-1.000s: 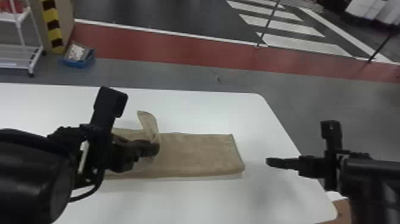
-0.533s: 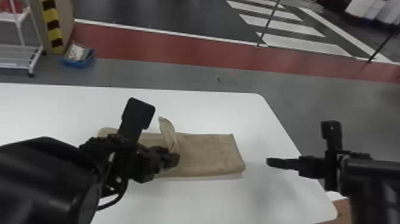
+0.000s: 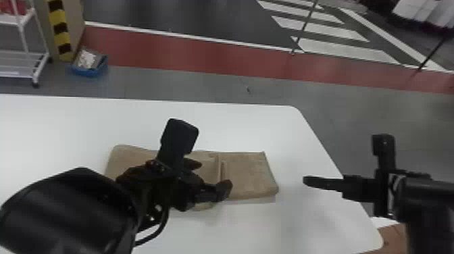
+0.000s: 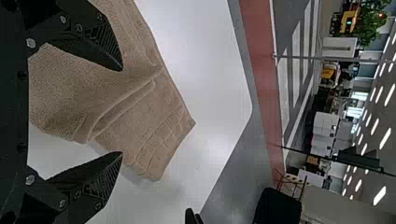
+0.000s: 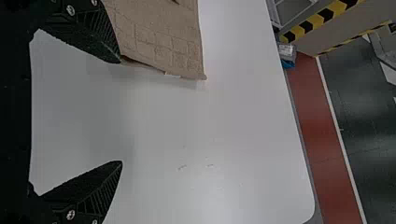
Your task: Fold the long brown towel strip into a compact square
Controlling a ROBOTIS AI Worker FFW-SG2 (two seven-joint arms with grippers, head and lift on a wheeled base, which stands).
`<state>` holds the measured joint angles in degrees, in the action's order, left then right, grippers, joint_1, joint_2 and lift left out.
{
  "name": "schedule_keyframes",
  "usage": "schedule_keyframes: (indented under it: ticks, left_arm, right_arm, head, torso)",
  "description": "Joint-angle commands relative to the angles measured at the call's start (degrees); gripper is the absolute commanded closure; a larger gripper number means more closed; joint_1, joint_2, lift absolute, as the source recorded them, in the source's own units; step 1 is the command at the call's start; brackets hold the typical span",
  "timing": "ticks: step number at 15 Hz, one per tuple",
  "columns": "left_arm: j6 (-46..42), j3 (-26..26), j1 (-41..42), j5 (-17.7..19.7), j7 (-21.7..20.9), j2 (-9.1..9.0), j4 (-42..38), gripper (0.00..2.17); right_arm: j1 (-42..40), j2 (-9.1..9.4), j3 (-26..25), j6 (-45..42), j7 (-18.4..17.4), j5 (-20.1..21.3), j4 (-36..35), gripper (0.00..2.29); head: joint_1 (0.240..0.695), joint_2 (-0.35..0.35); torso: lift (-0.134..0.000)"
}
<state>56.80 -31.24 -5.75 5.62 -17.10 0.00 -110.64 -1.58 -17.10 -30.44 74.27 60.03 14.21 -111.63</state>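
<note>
grey floor point(image 3: 371, 111) behind the table, red band point(image 3: 202, 57) running across it, white stripes farther back. white table point(image 3: 236, 125), rounded corners, right end near the robot's right arm point(image 3: 429, 216). white rack point(image 3: 17, 62) on the floor at far left, tan board point(image 3: 76, 20) next to it with yellow and black tape point(image 3: 60, 30) down it.

left arm point(image 3: 67, 209) reaches in over the table from the bottom left. brown towel point(image 3: 250, 175) lies on the table, long way left to right, right end flat, part of it folded over with the fold edges standing slightly near the middle. left wrist view has a grid pattern on the flat end.

left gripper point(image 3: 208, 177) is over the towel's middle, fingers wide apart, the folded part showing between and beyond them, can't tell if they touch it. right gripper point(image 3: 309, 181) is off the towel's right end, well apart from the left one, fingers wide apart, nothing between them but table top.

blue tub point(image 3: 89, 72) on the floor by the board, pale stuff inside. tiny white tab point(image 5: 173, 75) at the towel's edge, too small to make out.
</note>
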Motion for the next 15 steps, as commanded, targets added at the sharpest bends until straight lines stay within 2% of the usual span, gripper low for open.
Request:
schedule_keyframes:
  ticks: [1,8,12,15]
  left_arm:
    - [-0.06,2.94,1.88,0.10,-0.74,-0.15,-1.77,0.04]
    - [-2.34,19.90,12.60,0.10,-8.56,-0.15,-8.19,0.05]
    - [-4.28,26.67,15.77,1.59,-11.90,-0.15,-9.60,0.05]
    - [-4.63,28.43,16.47,1.86,-13.31,-0.15,-9.51,0.05]
  right_arm:
    - [-0.01,0.75,0.11,3.39,-0.09,-1.81,-2.01,0.12]
    - [3.33,8.48,6.71,5.85,-3.34,-2.34,-5.00,0.12]
    - [3.60,12.35,10.84,5.32,-6.59,-2.78,-5.26,0.12]
    - [3.60,13.84,13.65,4.97,-8.44,-2.87,-5.26,0.12]
  head:
    - [0.695,-0.350]
    - [0.695,-0.350]
    - [0.695,-0.350]
    - [0.695,-0.271]
  torso:
    - [-0.124]
    - [-0.124]
    - [-0.124]
    - [-0.124]
